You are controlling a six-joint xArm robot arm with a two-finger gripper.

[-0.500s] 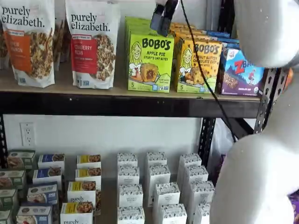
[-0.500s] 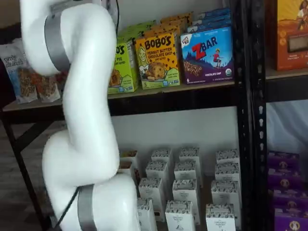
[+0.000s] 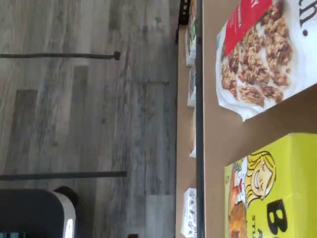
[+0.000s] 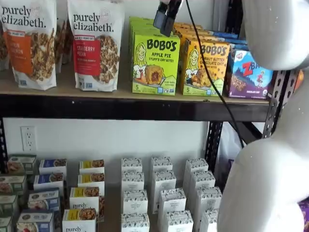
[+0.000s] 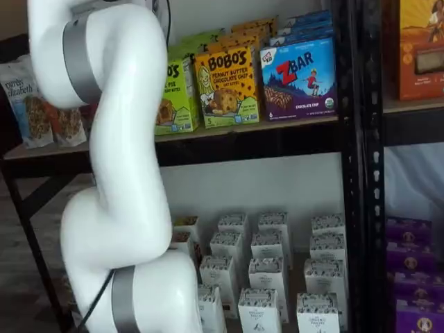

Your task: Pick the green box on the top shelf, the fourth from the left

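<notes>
The green box (image 4: pixel 155 65) stands upright at the front of its row on the top shelf (image 4: pixel 120 107), between a purely elizabeth cranberry pecan granola bag (image 4: pixel 95 44) and the yellow-orange Bobo's peanut butter chocolate chip box (image 4: pixel 205 67); the lettering on its face reads "BOBO'S APPLE PIE".

Largest in both shelf views is the white xArm (image 5: pixel 118 173). In one it rises from the floor in an S-shaped curve, with grey bands at two joints, and covers the left part of the green box (image 5: pixel 177 96). In the other its rounded links (image 4: pixel 270 159) fill the right side of the picture.

The top shelf's pale tan board sits on a thick black front beam. Beyond the yellow-orange box a blue-purple ZBar box (image 4: pixel 248 75) stands at the end of the shelf, beside a black perforated upright (image 4: pixel 274 104).

The end effector (image 4: pixel 165 18) hangs from the upper edge of a shelf view, just above the top of the green box, its black fingers (image 4: pixel 169 20) pointing downward and a black cable (image 4: pixel 207 67) trailing past them. The fingers are seen close together and side-on, so I cannot tell whether they are parted or closed; no box is between them.

The wrist view, turned on its side, catches the cartoon girl on the green box (image 3: pixel 272 188), the granola bag beside it and grey plank flooring (image 3: pixel 84 109) beyond the shelf edge.
</notes>
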